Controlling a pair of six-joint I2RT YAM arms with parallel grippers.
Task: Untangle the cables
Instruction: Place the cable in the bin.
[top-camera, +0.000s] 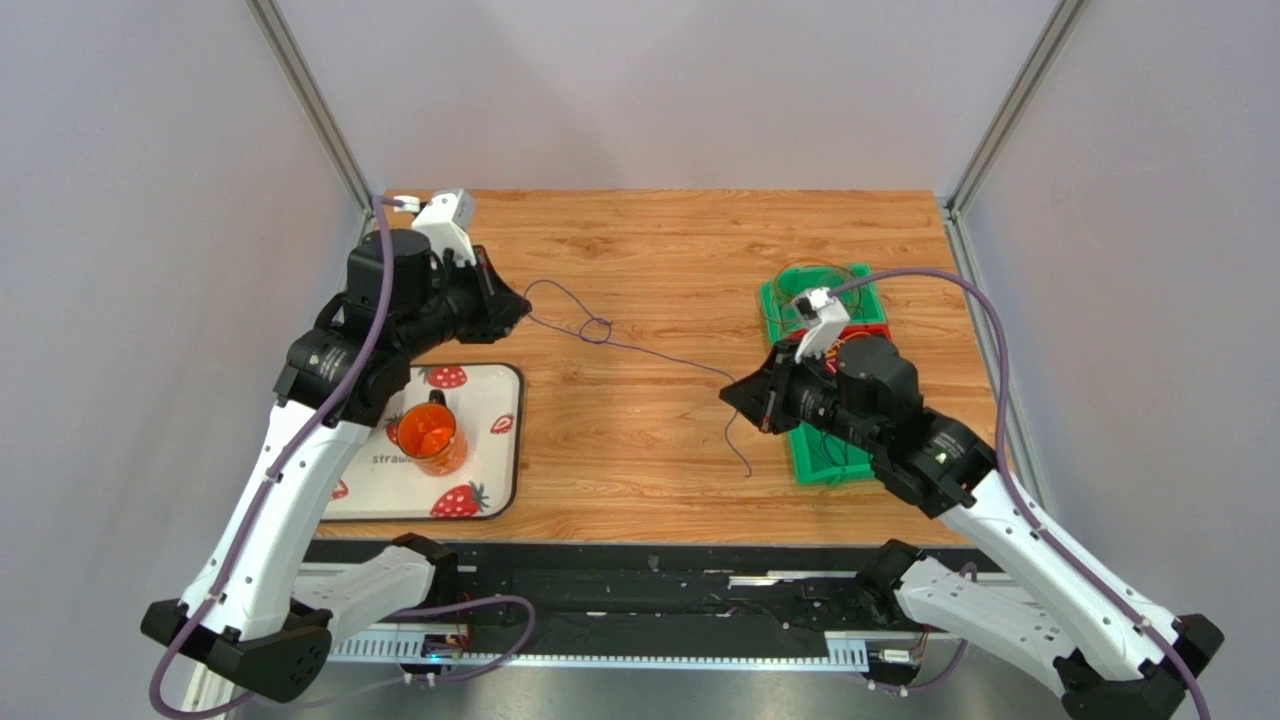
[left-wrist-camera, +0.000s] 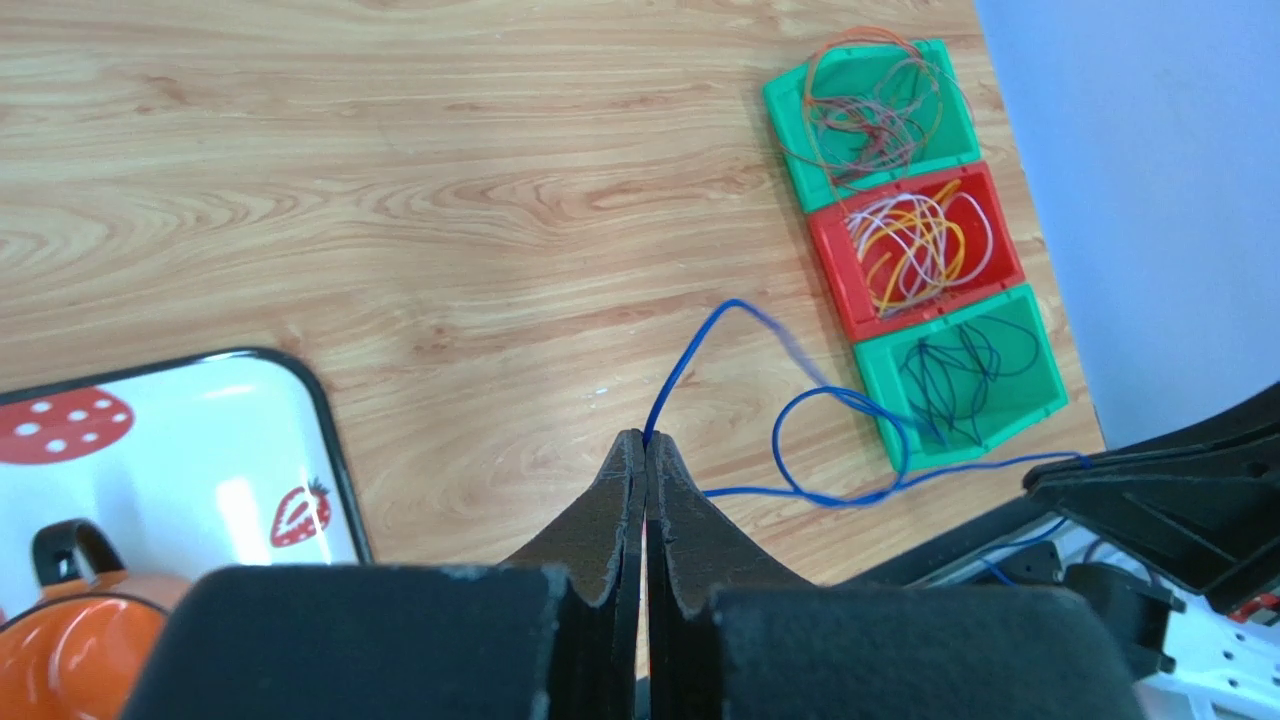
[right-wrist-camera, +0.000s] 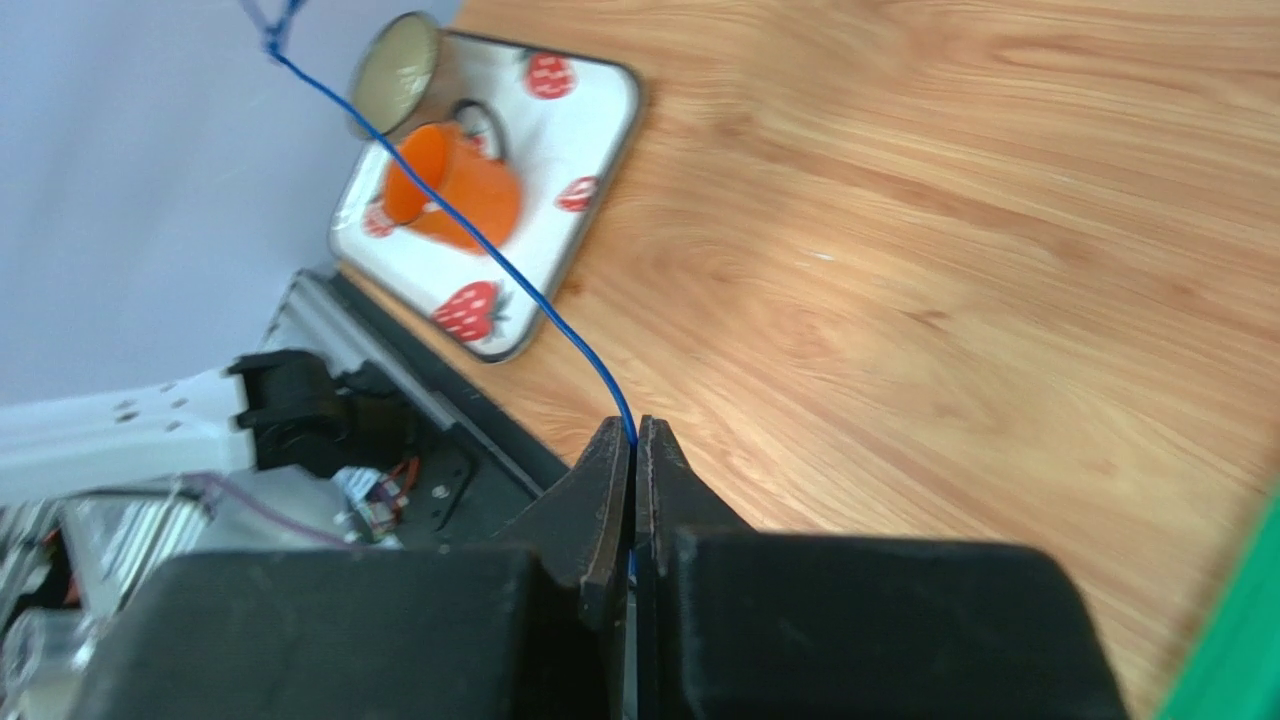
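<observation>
Left gripper (left-wrist-camera: 646, 447) and right gripper (right-wrist-camera: 634, 438) are both clamping the thin blue cable (top-camera: 661, 354), holding it stretched over the wooden table (top-camera: 676, 240), apparently to tease out its small knotted loop (top-camera: 597, 330)

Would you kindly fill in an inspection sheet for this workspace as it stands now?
Surface: wooden table, wood-grain top.
Job's things: blue cable strung between both hands, small loop midway; more wire loops coiled in green and red bins.
Clutter: orange mug on strawberry tray.
Hands: left hand and right hand, both shut on the blue cable.
Cables: lilac hoses run along both arms.
Surroundings: grey walls with metal posts.
</observation>
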